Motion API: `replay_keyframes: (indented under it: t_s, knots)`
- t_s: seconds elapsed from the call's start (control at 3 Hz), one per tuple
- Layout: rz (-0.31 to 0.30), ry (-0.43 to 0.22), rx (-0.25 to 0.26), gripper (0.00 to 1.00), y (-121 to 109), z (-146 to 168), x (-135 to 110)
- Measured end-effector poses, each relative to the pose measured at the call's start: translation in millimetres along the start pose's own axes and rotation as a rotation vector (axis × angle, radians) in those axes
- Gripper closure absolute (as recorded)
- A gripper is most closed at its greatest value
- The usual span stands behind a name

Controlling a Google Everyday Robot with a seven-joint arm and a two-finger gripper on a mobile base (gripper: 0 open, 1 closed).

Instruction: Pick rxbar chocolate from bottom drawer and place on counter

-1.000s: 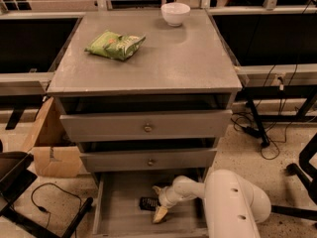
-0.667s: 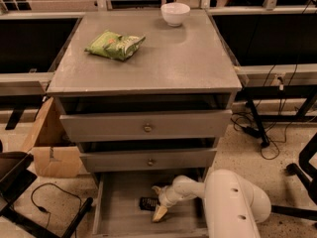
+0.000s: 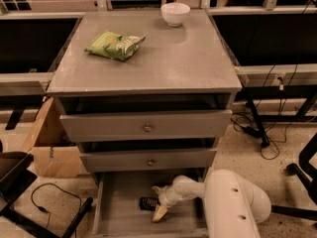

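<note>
The bottom drawer [image 3: 119,207] is pulled open at the foot of the grey cabinet. The rxbar chocolate [image 3: 148,203], a small dark bar, lies flat on its plank floor. My gripper [image 3: 158,202] reaches down into the drawer at the end of the white arm, right beside the bar's right end. One pale finger [image 3: 159,213] points down toward the front and another [image 3: 156,189] sits behind. The counter [image 3: 168,63] is the broad grey cabinet top above.
A crinkled green snack bag [image 3: 115,45] lies on the counter's left. A white bowl [image 3: 175,13] stands at its back edge. Two upper drawers with brass knobs [image 3: 147,128] are slightly open. A cardboard box [image 3: 49,148] and cables lie on the floor at left.
</note>
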State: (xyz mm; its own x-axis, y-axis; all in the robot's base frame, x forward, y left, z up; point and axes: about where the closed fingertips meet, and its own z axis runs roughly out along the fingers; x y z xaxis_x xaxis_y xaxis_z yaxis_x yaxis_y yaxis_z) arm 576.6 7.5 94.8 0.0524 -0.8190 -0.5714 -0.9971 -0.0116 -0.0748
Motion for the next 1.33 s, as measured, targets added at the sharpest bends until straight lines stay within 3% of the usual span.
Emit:
replay_keyframes:
  t_s: [0.67,1.0,1.33]
  knots:
    - [0.000,0.000,0.000,1.00,-1.3,-14.2,-9.9]
    - [-0.008,-0.008,0.027,1.00,-1.2,-34.9,-18.9]
    - [-0.036,-0.019,0.066,1.00,0.7,-78.2,-36.3]
